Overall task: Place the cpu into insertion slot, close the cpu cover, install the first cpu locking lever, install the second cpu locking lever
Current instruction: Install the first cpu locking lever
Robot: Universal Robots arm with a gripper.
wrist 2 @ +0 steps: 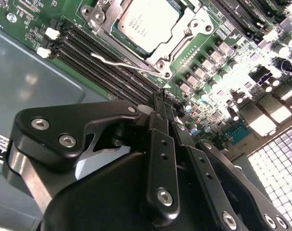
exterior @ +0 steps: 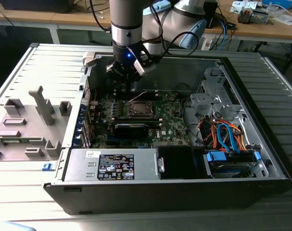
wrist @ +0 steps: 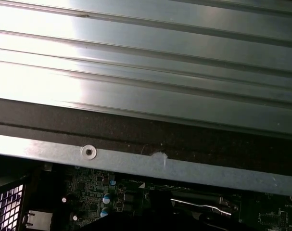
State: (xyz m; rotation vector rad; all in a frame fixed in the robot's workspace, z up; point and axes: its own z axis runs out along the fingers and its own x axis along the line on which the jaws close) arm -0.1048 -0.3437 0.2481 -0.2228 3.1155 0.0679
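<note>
The cpu (wrist 2: 143, 21) lies flat in the insertion slot (exterior: 138, 109) on the green board, its silver top showing. The silvery cpu cover (wrist 2: 182, 41) lies down around it like a frame. A thin wire locking lever (wrist 2: 119, 61) runs along one side of the socket, its free end loose. In the exterior view a thin lever (exterior: 138, 96) slants up over the socket. My gripper (wrist 2: 161, 96) hangs just above the board beside the socket, fingers shut with nothing between them. In the exterior view the gripper (exterior: 124, 86) is at the socket's far side.
The board sits deep in an open computer case (exterior: 261, 159). A power supply (exterior: 114, 166) fills the front, and a drive cage with blue and orange cables (exterior: 227, 137) the exterior view's right. A long black card (exterior: 131, 127) lies just in front of the socket. A grey fixture plate (exterior: 25, 125) lies outside, left.
</note>
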